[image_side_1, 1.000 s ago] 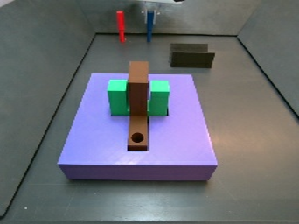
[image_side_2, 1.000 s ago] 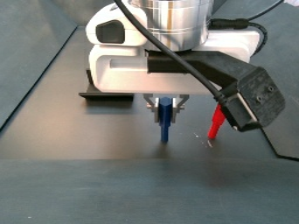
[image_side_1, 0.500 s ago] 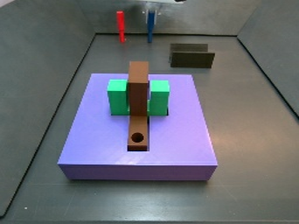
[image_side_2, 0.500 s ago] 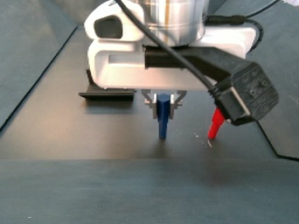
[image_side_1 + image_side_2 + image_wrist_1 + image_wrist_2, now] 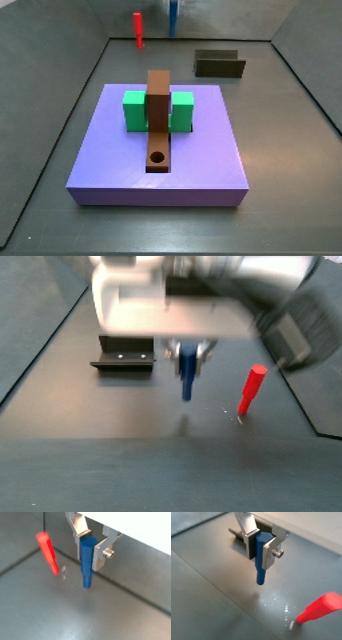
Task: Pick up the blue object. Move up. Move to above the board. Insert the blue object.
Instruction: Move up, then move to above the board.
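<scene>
The blue object [image 5: 87,559] is a thin blue peg hanging upright between my gripper's [image 5: 91,543] silver fingers, its lower end clear of the grey floor. It shows the same way in a wrist view [image 5: 261,562]. In a side view it hangs at the far back [image 5: 174,18], with the gripper mostly above the frame. In a side view the gripper [image 5: 189,356] is blurred, with the peg [image 5: 190,374] below it. The board [image 5: 159,118] is a brown plank lying between two green blocks [image 5: 135,110], with its hole [image 5: 159,158] at the near end.
A red stick [image 5: 138,28] stands upright beside the peg, and also shows in three more views [image 5: 250,389] [image 5: 47,552] [image 5: 319,608]. A purple platform [image 5: 107,165] carries blocks and board. A dark olive box [image 5: 219,64] sits at the back right. The fixture [image 5: 123,361] stands in front of the gripper.
The gripper has risen with the blue peg in it. The peg's tip is now higher above the floor. The red stick has not moved.
</scene>
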### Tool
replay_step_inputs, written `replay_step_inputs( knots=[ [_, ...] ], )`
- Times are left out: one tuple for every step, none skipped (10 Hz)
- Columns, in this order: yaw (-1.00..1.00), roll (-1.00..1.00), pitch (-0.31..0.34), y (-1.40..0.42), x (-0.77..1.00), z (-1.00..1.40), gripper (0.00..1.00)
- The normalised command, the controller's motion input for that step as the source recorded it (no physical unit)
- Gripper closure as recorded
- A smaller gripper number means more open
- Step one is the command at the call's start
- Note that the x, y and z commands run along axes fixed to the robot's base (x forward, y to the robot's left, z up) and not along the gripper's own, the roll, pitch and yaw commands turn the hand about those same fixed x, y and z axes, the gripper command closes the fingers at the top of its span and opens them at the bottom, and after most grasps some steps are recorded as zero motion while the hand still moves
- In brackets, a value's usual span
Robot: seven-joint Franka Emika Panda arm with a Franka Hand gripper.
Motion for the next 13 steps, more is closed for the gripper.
replay_step_inputs(
  knots=[
    [0.03, 0.07, 0.005, -0.02, -0.02, 0.22, 1.0],
    [0.0, 0.0, 0.0, 0.0, 0.0, 1.4, 1.0],
    [-0.01, -0.03, 0.029, 0.0, -0.03, 1.4, 1.0],
    [0.0, -0.02, 0.046, -0.01, -0.04, 1.4, 1.0],
    [0.0, -0.01, 0.042, 0.0, 0.02, 1.4, 1.0],
    [-0.01, -0.02, 0.061, 0.02, 0.05, 1.4, 1.0],
    [0.0, 0.0, 0.103, 0.01, 0.02, 0.51, 1.0],
    [0.0, 0.0, 0.089, 0.0, 0.02, 0.22, 1.0],
    [0.3, 0.17, 0.192, -1.4, -0.05, 0.12, 1.0],
    [0.28, 0.17, 0.169, -1.4, -0.06, 0.13, 1.0],
    [0.2, 0.2, 0.088, -1.4, -0.07, 0.13, 1.0],
    [0.08, 0.1, 0.01, -1.4, -0.08, 0.12, 1.0],
    [0.03, 0.07, 0.004, -1.4, -0.07, 0.13, 1.0]
  ],
)
